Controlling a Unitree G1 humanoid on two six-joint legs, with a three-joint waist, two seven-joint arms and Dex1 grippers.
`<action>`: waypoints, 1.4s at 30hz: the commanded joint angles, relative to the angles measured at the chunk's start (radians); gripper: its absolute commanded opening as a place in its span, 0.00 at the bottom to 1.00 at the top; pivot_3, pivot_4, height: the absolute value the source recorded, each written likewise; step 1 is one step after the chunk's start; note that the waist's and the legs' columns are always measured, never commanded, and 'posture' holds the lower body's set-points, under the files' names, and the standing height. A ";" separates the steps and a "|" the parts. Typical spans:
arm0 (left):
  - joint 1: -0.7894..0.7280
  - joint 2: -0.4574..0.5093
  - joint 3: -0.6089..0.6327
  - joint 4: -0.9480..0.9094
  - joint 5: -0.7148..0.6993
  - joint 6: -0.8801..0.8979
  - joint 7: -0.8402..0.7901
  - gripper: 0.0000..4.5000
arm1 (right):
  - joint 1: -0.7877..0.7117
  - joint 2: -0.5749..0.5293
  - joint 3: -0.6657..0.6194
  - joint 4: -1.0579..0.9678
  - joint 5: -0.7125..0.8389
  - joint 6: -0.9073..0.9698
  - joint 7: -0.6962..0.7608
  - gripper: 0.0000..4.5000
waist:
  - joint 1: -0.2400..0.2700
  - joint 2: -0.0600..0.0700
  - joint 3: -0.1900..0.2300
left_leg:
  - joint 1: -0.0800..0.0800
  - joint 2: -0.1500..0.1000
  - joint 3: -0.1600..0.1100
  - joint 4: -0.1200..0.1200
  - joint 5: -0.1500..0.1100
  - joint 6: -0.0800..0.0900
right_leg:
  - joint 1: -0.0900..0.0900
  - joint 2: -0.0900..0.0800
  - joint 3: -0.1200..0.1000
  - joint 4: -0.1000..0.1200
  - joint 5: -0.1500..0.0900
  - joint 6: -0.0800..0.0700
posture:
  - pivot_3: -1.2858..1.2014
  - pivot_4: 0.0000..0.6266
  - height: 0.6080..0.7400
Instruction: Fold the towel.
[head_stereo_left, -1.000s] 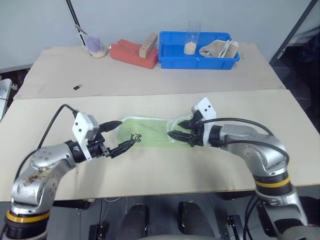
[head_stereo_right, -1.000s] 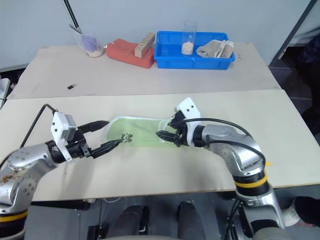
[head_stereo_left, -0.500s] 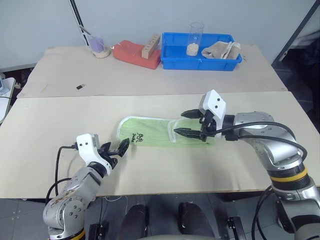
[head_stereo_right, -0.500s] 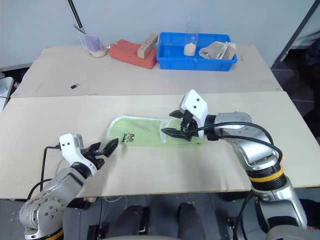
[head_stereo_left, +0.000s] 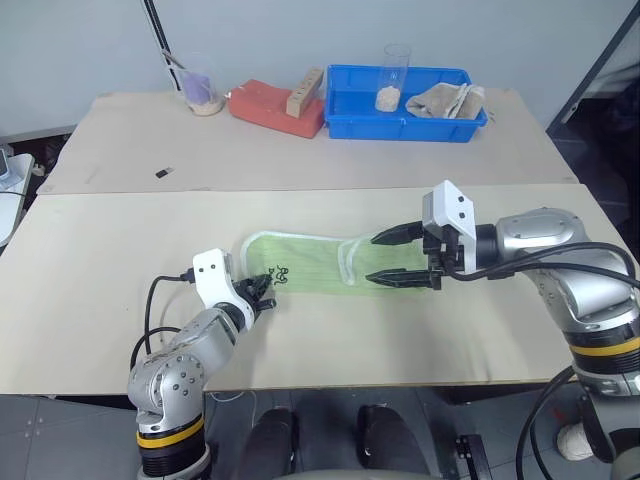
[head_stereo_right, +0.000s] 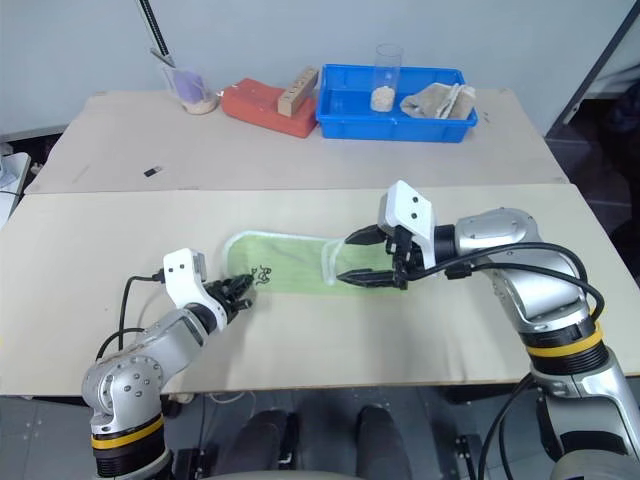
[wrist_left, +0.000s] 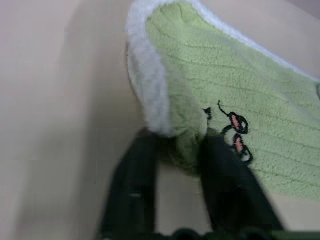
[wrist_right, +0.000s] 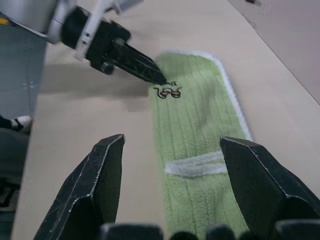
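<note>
Tan table (head_stereo_left: 120, 240) | green towel (head_stereo_left: 310, 265) long axis left-right | left gripper (head_stereo_left: 262, 296) pinching left corner | right gripper (head_stereo_left: 395, 256) spread above right end

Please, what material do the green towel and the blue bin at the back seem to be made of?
The towel: looks like soft terry cloth, matte, with ribbed pile and a fluffy white edge. The blue bin: probably hard plastic, because of its even colour and its smooth, slightly shiny walls.
</note>
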 joint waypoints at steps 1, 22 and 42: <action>-0.014 0.011 0.012 -0.004 0.035 -0.025 0.004 0.02 | 0.001 -0.008 -0.060 -0.034 0.030 -0.028 0.009 0.76 | 0.001 0.000 0.000 | 0.000 0.000 0.000 0.000 0.000 0.000 | 0.000 0.000 0.000 0.000 0.000 0.000 | 0.52 0.24 1.00; -0.454 0.188 -0.685 0.322 0.323 -0.482 -0.779 0.02 | 0.397 -0.325 -0.433 -0.162 0.113 0.087 0.024 0.76 | 0.002 0.000 0.000 | -0.003 -0.001 0.000 0.000 0.001 0.000 | 0.003 0.001 0.003 -0.009 0.002 0.002 | 0.52 0.24 1.00; -0.399 0.475 -0.435 0.159 0.164 -0.526 -1.257 1.00 | 0.231 -0.087 -0.252 -0.067 0.024 0.133 -0.340 0.76 | -0.015 0.001 0.000 | -0.003 0.001 0.000 -0.001 0.001 0.000 | 0.001 0.002 0.003 -0.008 0.002 0.003 | 0.52 0.24 1.00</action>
